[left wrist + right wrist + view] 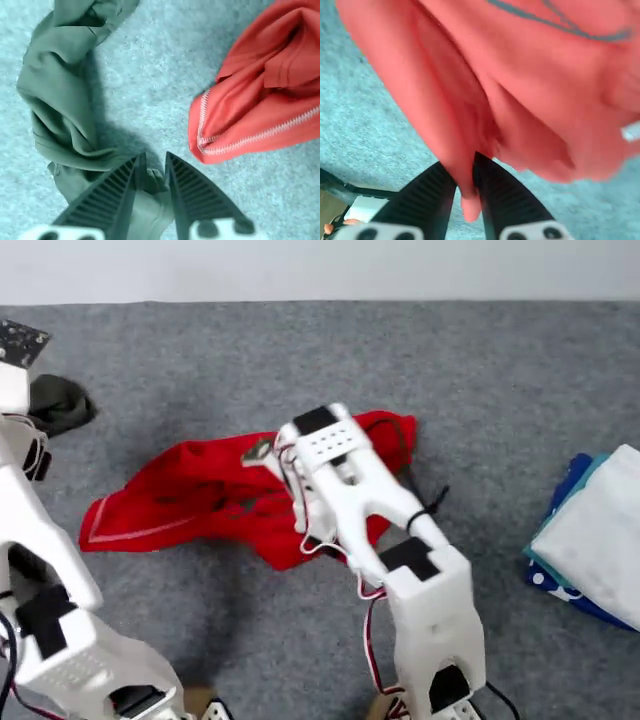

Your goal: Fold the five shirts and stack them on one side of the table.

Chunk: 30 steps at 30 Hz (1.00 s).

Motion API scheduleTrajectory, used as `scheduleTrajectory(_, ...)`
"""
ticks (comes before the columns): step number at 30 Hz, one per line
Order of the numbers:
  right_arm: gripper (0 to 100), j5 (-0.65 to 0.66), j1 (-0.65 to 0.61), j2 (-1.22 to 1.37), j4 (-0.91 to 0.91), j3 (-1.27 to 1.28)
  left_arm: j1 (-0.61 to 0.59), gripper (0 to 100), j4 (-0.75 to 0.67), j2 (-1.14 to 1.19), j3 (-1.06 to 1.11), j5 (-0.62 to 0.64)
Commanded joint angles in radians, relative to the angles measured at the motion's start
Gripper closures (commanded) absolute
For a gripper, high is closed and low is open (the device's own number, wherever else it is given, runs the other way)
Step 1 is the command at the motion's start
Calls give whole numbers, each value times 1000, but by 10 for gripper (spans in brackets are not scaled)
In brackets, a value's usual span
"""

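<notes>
left pincer [155,159]: nearly pressed together; we note nothing nipped between its tips.
green shirt, from left pincer: bunched and rumpled, it runs from below the tips outward across the grey worktop [150,75], twisted along its length.
red shirt [260,100], from left pincer: ahead of the tips and off to one side, apart from the green shirt; white-stitched hem faces the pincer.
right pincer [465,162]: fully shut, clamped on a fold of the red shirt; a lip of cloth pokes back between the fingers.
red shirt, from right pincer: we see the bulk spread beyond the tips, crumpled on the worktop.
folded stack [600,540]: white on top, teal and blue beneath; well apart from the right pincer, to its right, at the worktop edge.
</notes>
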Motion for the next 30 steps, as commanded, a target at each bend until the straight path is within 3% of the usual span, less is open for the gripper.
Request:
scheduleTrajectory(1,989,14,59,-131,44,-40,9,931,25,-74,56,5)
scheduleTrajectory(6,989,15,143,-231,44,-40,44,930,28,-78,228,-20)
scheduleTrajectory(15,989,34,255,-420,44,-40,253,934,28,-97,504,-66)
scheduleTrajectory(21,989,34,255,-509,44,-44,514,934,26,-288,607,-48)
scheduleTrajectory(24,989,34,278,-576,44,-44,674,934,12,-364,654,44)
scheduleTrajectory(30,989,32,317,-664,44,-40,879,934,-221,-387,871,175)
